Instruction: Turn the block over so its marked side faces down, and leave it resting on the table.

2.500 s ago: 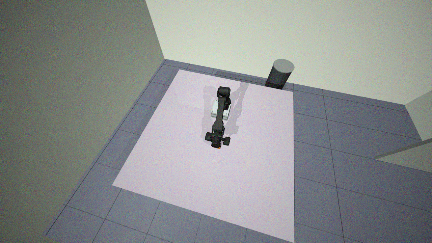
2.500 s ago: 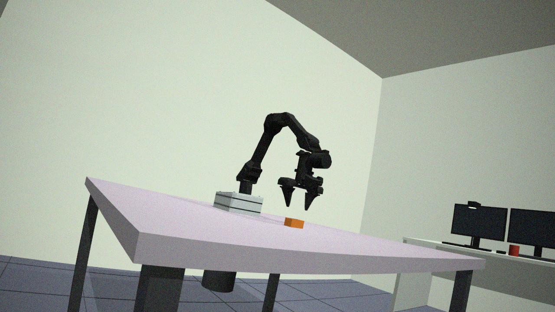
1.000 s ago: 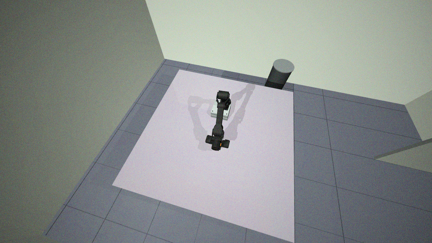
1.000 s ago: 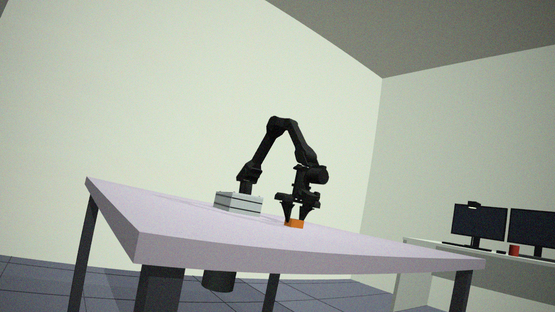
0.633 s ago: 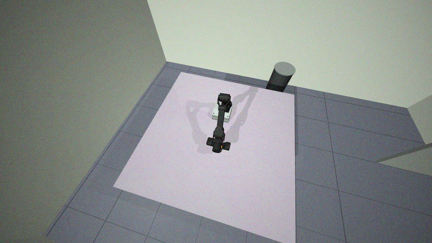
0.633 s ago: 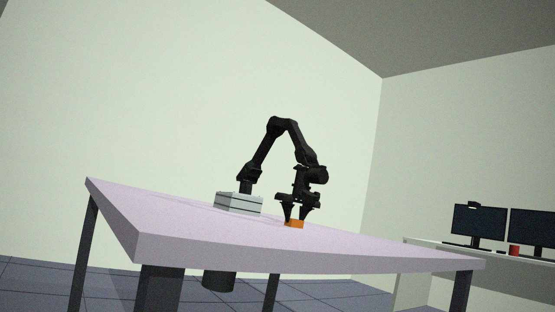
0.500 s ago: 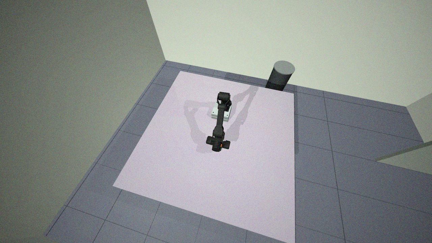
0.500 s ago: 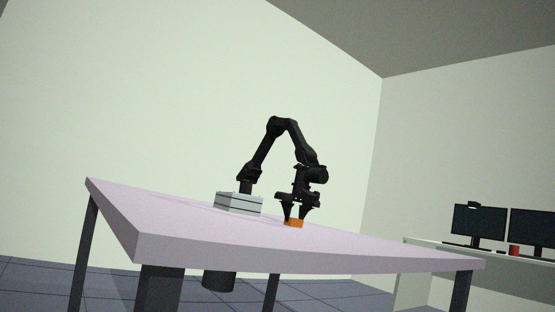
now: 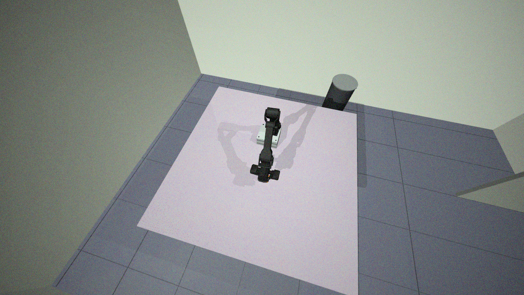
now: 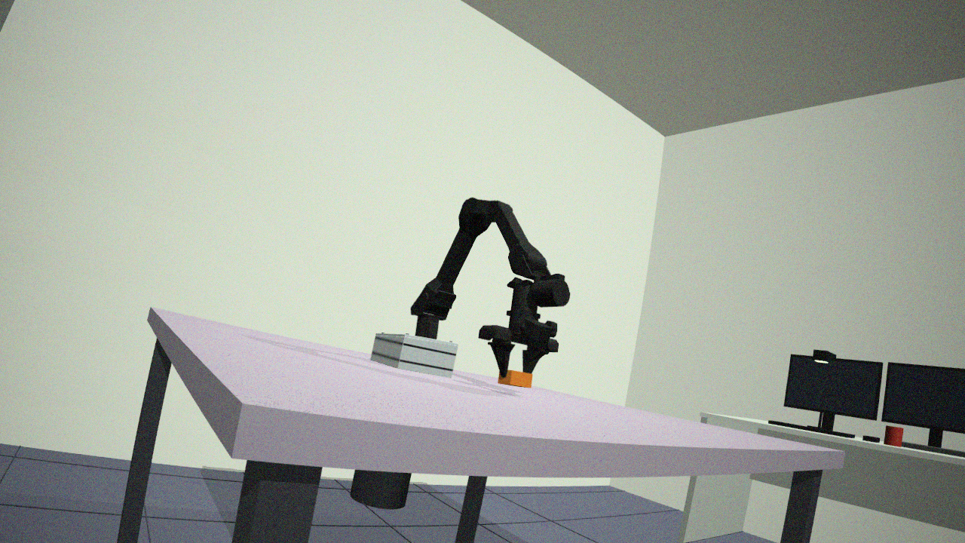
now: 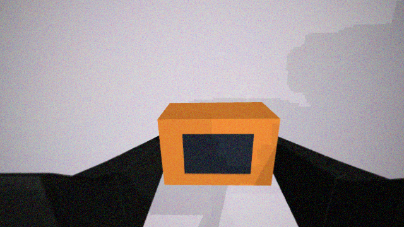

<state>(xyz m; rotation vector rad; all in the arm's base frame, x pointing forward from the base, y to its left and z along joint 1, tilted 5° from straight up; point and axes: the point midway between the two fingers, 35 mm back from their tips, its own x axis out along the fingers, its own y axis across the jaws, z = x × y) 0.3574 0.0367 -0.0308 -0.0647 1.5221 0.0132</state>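
Observation:
An orange block is held between the two black fingers of my gripper, which is shut on its two short ends. Its marked side, a dark rectangle, faces up toward the wrist camera. In the exterior view the block appears slightly above the pale pink table, with the gripper pointing down. In the top view the gripper hides all but a sliver of the block. The block's underside is hidden.
The arm's pale base box stands behind the gripper on the table. A grey cylinder stands beyond the table's back edge. A side desk with monitors and a red cup is off to the right.

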